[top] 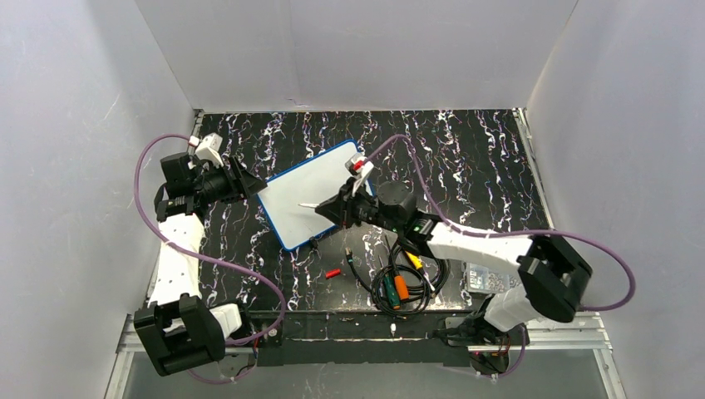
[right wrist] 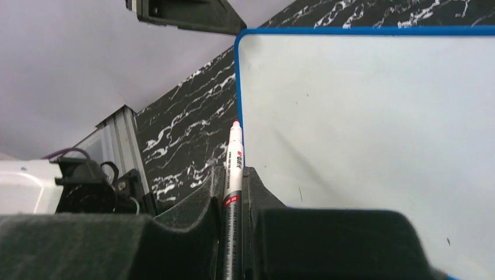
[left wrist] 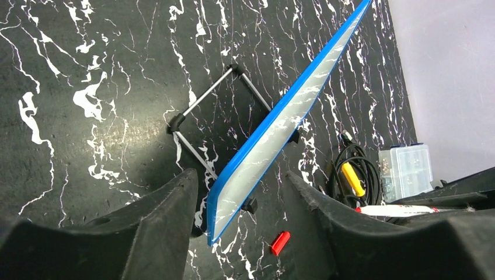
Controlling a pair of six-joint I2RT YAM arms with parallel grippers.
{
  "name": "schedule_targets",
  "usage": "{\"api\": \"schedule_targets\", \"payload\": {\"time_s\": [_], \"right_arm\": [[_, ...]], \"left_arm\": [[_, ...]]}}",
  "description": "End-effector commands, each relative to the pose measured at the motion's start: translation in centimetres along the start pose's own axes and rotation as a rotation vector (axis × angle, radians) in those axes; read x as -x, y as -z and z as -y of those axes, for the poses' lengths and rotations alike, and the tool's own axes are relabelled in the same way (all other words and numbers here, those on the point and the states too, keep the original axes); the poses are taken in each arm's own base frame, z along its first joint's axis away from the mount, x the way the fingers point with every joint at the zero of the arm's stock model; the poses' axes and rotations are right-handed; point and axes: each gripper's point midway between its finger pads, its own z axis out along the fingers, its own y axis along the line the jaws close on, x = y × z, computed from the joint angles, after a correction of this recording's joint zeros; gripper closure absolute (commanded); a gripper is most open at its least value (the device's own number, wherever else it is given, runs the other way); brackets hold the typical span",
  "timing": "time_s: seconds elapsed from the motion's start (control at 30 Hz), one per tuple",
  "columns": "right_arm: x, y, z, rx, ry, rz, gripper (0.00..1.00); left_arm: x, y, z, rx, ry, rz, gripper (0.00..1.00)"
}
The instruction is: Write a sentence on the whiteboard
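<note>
The whiteboard (top: 320,195), white with a blue rim, leans tilted on a wire stand (left wrist: 201,108). Its white face (right wrist: 362,128) shows no writing, so the sentence is not in view. My left gripper (left wrist: 239,174) is open and straddles the board's upper left corner (left wrist: 233,198), with a gap on each side. My right gripper (right wrist: 233,172) is shut on a white marker (right wrist: 233,157). The marker's red tip points at the board's left rim, and I cannot tell whether it touches. In the top view that marker (top: 309,204) lies across the board's face.
A red marker cap (top: 333,272) lies on the black marbled table in front of the board. A coil of black cables with yellow- and orange-handled tools (top: 403,283) sits near the right arm. A clear plastic box (top: 482,278) stands beside it. White walls enclose the table.
</note>
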Motion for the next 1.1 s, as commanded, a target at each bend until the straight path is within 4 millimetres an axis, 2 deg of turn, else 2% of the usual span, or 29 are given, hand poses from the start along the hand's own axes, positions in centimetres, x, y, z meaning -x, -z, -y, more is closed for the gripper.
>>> {"api": "schedule_targets", "payload": {"time_s": [0.0,0.03,0.3,0.5,0.57,0.83,0.97,1.07], "right_arm": [[4.6,-2.8,-1.7,0.046,0.070,0.148,0.99],[4.6,-3.3,-1.7,0.049,0.071,0.149,0.99],[3.3,-7.0,-1.5,0.045,0.085,0.144,0.99],[3.0,-8.8,-1.7,0.028,0.080,0.170,0.99],[3.0,-9.2,-1.2,-0.005,0.079,0.184,0.99],[2.8,-9.9,-0.9,-0.029,0.081,0.212,0.99],[2.9,-9.2,-1.2,-0.023,0.076,0.221,0.99],[3.5,-7.8,-1.6,-0.023,0.077,0.235,0.99]], "left_arm": [[-0.4,0.0,0.1,-0.014,0.009,-0.012,0.50],[-0.4,-0.1,0.1,-0.018,0.019,-0.015,0.55],[-0.7,-0.5,-0.4,-0.010,0.047,-0.035,0.71],[-0.8,-0.6,-0.5,-0.007,0.047,-0.037,0.77],[-0.9,-0.6,-0.6,-0.009,0.047,-0.040,0.80],[-1.3,-0.9,-1.0,-0.010,0.025,-0.053,0.94],[-1.7,-0.9,-0.6,-0.040,-0.012,-0.057,0.99],[-2.4,-1.3,0.4,-0.087,-0.069,-0.078,1.00]]}}
